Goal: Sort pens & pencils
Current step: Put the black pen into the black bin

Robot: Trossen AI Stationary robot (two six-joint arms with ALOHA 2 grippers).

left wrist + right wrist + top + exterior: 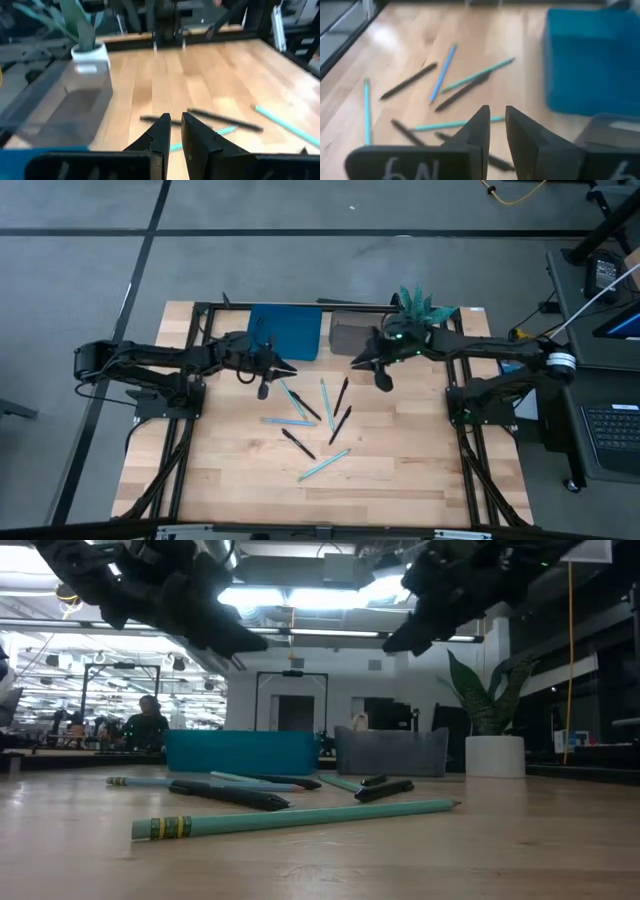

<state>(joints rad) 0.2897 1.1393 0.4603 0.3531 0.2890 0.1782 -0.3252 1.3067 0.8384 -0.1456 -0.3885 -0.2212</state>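
The left gripper (263, 390), fingers nearly together and empty, hung just beside the nearest slim light-blue pencils (292, 402). One ran diagonally away from it toward the table's middle, the other almost straight left to right. The right gripper (383, 383), likewise narrow and empty, hung farther off, near the short black pens (341, 395).

I counted four pencils (322, 465) and four pens (298, 444) scattered on the bench (400, 480). Along the far edge stood one blue bin (290, 330), one grey bin (350, 333) and one potted plant (420, 308).
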